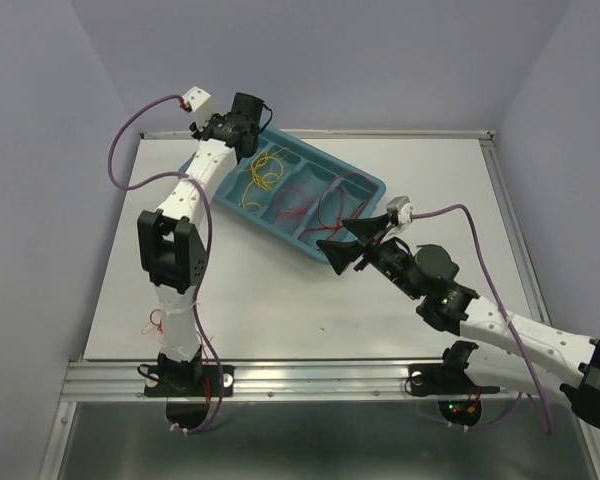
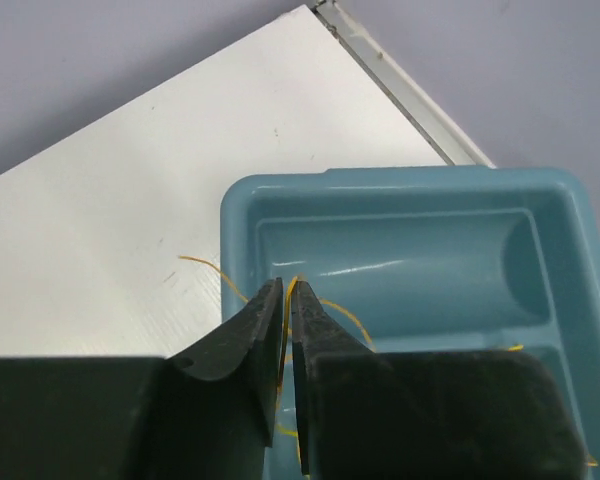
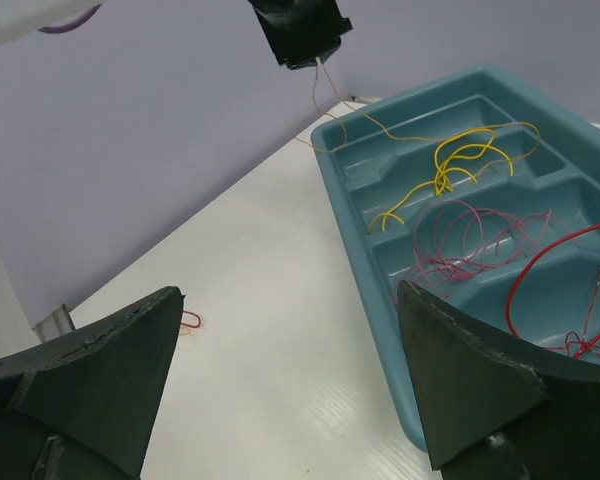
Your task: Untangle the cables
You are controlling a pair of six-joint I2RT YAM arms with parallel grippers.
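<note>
A teal compartment tray [image 1: 375,185] holds a yellow cable bundle [image 1: 263,172], a thin pink-red tangle [image 1: 298,198] and a red cable [image 1: 332,205]. My left gripper [image 1: 255,140] hangs over the tray's far-left corner and is shut on a hair-thin orange cable [image 2: 354,319], which arcs down into the tray [image 2: 400,178]. The right wrist view shows that cable [image 3: 325,100] hanging from the left gripper [image 3: 300,30], along with the yellow bundle [image 3: 460,160], the pink tangle [image 3: 470,240] and the red cable [image 3: 550,270]. My right gripper [image 1: 335,233] is open and empty beside the tray's near edge [image 3: 360,260].
A small red wire loop [image 1: 155,320] lies on the white table by the left arm's base; it also shows in the right wrist view [image 3: 188,320]. Thick purple arm cables run along both arms. A metal rail edges the table at the front.
</note>
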